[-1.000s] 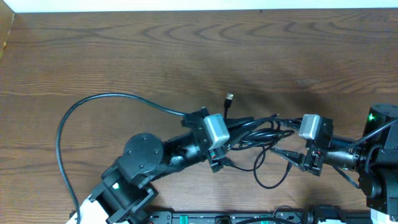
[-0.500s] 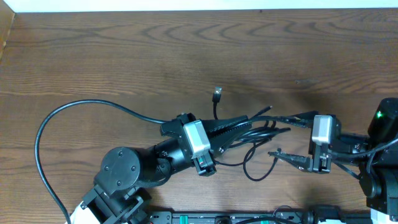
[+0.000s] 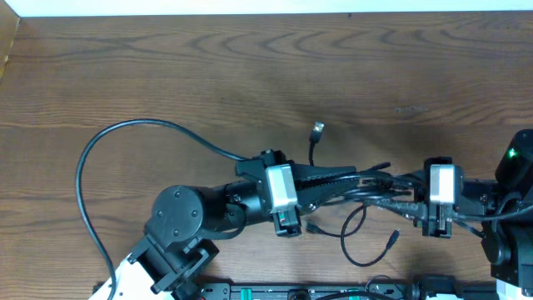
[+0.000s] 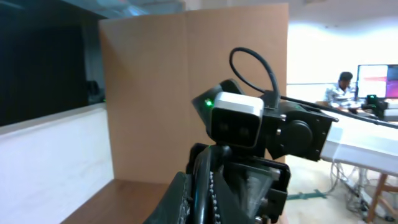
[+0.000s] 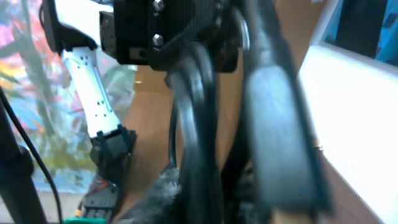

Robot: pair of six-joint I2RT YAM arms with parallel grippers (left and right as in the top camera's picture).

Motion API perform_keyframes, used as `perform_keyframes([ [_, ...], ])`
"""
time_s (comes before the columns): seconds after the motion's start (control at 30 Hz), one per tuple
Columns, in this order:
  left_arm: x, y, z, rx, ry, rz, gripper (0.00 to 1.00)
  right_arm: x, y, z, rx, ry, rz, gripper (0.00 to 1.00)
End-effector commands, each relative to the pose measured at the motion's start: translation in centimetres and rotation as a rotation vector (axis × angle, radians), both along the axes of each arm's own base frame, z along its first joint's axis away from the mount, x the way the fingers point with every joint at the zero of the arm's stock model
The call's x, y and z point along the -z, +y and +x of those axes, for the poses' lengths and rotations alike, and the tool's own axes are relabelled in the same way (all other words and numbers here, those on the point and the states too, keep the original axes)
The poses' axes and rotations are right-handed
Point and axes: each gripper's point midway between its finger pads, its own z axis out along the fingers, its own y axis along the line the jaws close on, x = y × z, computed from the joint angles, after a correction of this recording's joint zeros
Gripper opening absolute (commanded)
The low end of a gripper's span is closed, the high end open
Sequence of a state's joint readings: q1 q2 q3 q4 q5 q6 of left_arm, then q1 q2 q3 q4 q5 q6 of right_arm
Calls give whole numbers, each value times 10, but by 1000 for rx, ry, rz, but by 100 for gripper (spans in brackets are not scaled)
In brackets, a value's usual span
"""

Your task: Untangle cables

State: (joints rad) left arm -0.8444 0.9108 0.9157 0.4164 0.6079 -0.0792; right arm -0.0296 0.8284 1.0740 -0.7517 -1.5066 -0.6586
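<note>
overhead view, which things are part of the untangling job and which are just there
Part of the job:
cables, several plug ends poking out
left gripper
right gripper

Just there:
thick black arm cable looping at the left
wooden table
</note>
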Motion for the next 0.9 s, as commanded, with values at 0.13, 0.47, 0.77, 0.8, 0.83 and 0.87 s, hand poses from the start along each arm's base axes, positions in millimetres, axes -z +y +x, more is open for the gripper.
perform_keyframes([
  [0.13,-8,3,-3,5,-11,-19,7,-5,0,-5,-19,-13,11,1],
  [0.47,43,4,28,-131,76,171,8,13,-9,30,202,150,-66,1],
  [0.77,115,25,65,-347,271,407,7,22,-18,49,329,209,-102,1],
  [0.8,122,27,67,-364,289,431,8,24,-19,51,345,216,-106,1],
  [0.83,128,29,67,-370,303,452,7,25,-21,53,360,224,-110,1],
  [0.87,132,30,66,-369,314,468,8,26,-22,56,377,231,-115,1],
])
